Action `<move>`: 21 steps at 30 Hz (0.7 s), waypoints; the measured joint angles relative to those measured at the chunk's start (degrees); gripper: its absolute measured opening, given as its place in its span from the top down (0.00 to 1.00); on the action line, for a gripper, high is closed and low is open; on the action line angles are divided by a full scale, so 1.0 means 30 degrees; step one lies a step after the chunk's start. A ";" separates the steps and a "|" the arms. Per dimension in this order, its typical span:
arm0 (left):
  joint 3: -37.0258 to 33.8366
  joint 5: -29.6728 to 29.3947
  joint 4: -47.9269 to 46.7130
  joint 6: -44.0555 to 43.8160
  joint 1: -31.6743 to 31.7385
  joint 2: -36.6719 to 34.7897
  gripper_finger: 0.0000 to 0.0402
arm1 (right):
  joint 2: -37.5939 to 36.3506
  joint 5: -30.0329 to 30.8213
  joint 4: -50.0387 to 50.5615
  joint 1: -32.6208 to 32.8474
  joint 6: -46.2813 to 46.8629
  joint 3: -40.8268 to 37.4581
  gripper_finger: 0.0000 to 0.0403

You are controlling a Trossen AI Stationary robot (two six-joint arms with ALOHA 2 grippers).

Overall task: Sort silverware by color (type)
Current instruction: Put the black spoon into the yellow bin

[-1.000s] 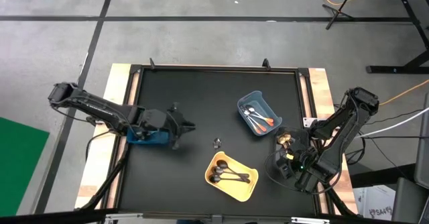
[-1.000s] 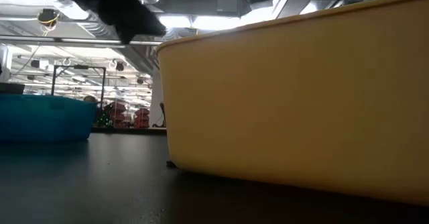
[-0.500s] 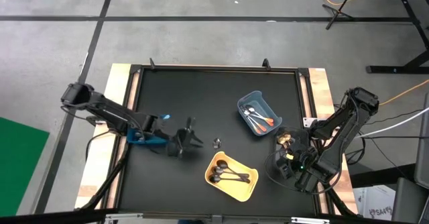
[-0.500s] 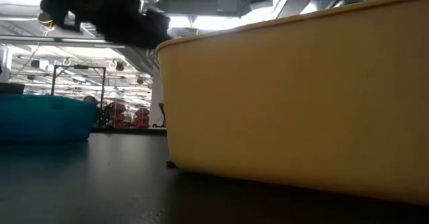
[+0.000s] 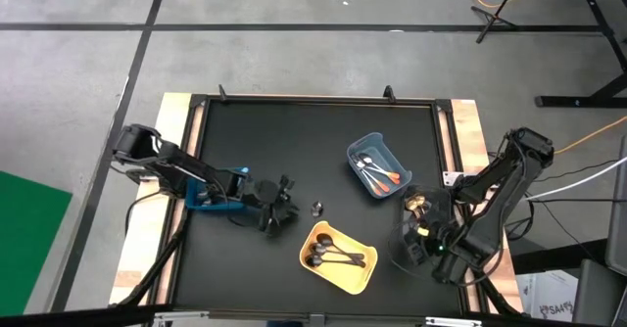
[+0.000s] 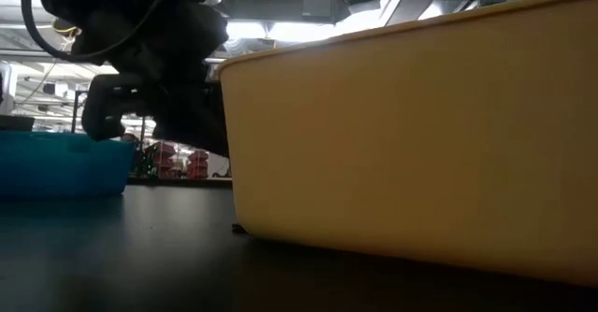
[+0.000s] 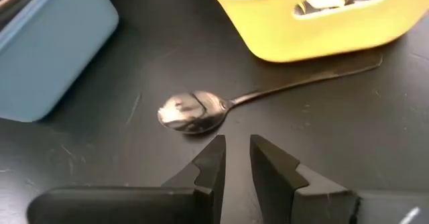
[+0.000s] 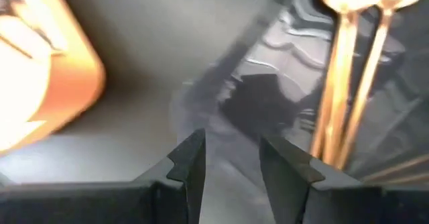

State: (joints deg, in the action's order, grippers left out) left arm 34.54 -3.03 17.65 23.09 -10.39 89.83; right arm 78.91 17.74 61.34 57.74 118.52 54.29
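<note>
I am watching my left gripper hanging low over the black tabletop, its two dark fingers standing slightly apart with nothing between them. Just beyond the fingertips a dark metal spoon is lying flat on the table, bowl toward the gripper and handle running off to the foot of the yellow plastic bin. In the high view that spoon is showing only as a small glint between the left gripper and the yellow bin, so I am taking its colour as dark rather than swearing to it. Black spoons are lying inside the yellow bin. Farther back, the light-blue plastic bin is holding silver spoons with orange handles. A darker blue bin is sitting at the table's left edge under my left arm. My right gripper is waiting at the table's right edge above a dark see-through bin, fingers parted and empty, with thin gold-toned handles showing beyond them.
</note>
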 joint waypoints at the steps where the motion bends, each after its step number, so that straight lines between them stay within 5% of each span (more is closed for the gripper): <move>1: 0.0000 0.0000 -0.0004 -0.0007 0.0000 0.0103 0.84 | 0.0000 0.0293 0.0034 -0.0007 0.0007 0.0319 0.69; 5: 0.0000 -0.0007 0.0022 -0.0007 0.0000 0.0187 0.84 | 0.0000 0.2894 0.0108 0.0000 -0.0095 0.2014 0.69; 14: 0.0000 -0.0499 0.0022 0.0000 0.0000 0.0143 0.84 | -0.0007 1.2197 -0.0670 -0.1625 -0.0865 0.4970 0.69; 21: 0.0000 -0.1666 0.0015 0.0007 0.0000 0.0143 0.84 | 0.0137 0.9334 -0.3212 -0.6306 -0.5274 0.5082 0.69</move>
State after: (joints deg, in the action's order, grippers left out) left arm 34.54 -8.02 17.69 23.11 -10.39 90.26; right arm 79.33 45.74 51.71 38.82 102.70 69.54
